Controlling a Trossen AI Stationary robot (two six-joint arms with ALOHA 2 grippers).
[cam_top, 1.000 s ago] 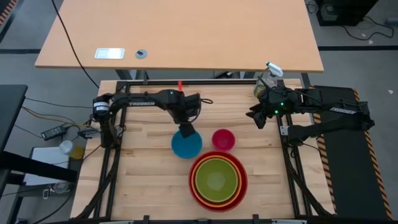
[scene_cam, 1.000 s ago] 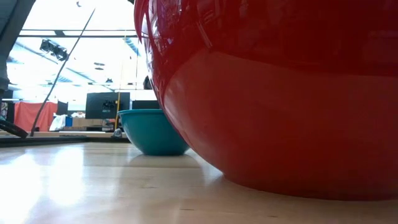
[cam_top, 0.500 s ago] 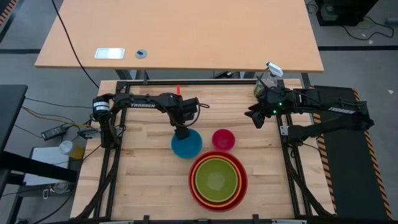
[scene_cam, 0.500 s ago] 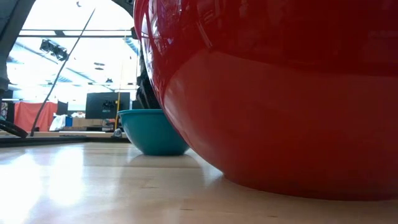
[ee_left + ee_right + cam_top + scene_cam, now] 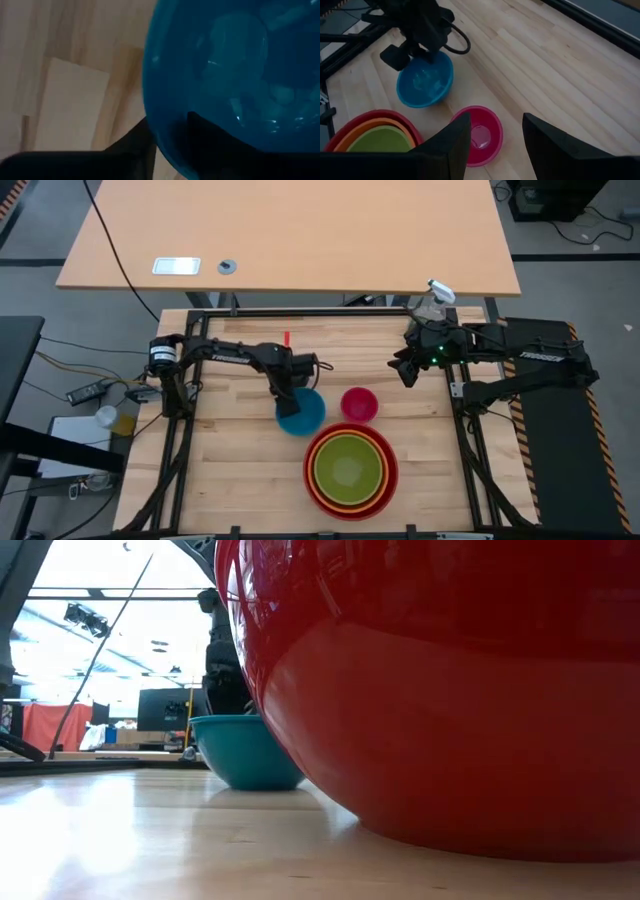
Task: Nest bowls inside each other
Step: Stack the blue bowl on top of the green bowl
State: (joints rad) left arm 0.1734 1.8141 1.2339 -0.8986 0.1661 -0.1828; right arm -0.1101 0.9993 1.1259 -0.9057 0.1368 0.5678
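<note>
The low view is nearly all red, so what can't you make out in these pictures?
- Low view: the red bowl fills it, hiding the pink bowl, orange bowl, green bowl and right gripper.
- Left wrist view: the blue bowl runs off the edge; whether the left gripper has gripped its rim is unclear.
- High view: the arm covers that rim.

A robotics lab: framed wooden table (image 5: 230, 470), monitors (image 5: 165, 707) behind.

Red bowl (image 5: 440, 690) hides most of the low view.
</note>
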